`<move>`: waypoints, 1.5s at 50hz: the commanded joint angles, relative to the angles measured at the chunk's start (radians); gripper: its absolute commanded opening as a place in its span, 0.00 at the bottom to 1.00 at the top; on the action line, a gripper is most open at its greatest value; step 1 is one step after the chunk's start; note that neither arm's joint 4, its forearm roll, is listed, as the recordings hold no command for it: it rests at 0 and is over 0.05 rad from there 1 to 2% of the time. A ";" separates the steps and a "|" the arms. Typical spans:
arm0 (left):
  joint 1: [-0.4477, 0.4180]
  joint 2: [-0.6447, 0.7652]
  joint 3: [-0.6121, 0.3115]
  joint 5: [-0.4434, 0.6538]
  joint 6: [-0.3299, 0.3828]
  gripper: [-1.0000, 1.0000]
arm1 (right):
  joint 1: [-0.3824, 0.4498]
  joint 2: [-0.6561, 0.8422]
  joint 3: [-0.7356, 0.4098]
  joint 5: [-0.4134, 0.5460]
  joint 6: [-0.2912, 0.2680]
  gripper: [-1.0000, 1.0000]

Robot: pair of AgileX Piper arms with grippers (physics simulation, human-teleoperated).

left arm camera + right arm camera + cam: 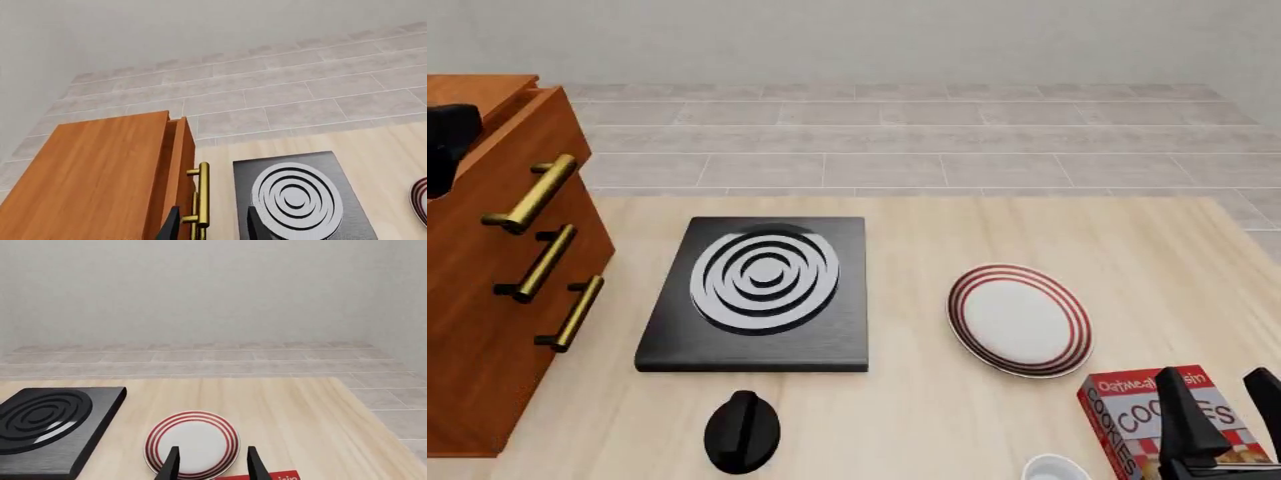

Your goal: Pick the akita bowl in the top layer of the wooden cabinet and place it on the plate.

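Cookie box (pixel 1154 415) foreground; top layer (pixel 510 160) handle (pixel 530 193) slants up-right.

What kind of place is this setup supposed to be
Most likely a simulated kitchen counter. A black stove slab with white spiral rings sits on the light wooden table, beside a round white plate with red rings, a red cookie box and a reddish-brown wooden cabinet with brass handles.

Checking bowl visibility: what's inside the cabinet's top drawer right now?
Can't tell. The top drawer of the wooden cabinet sits only slightly out, and its interior is hidden in every view. Only the front and brass handle show; no akita bowl visible. The plate is bare.
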 commanded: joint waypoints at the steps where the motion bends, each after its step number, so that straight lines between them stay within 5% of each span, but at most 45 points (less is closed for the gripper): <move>1: 0.000 0.034 -0.015 0.026 0.001 1.00 | -0.001 -0.007 0.000 0.007 0.002 1.00; 75: 0.161 0.171 0.026 0.039 0.119 1.00 | 0.003 -0.007 0.001 0.009 -0.002 1.00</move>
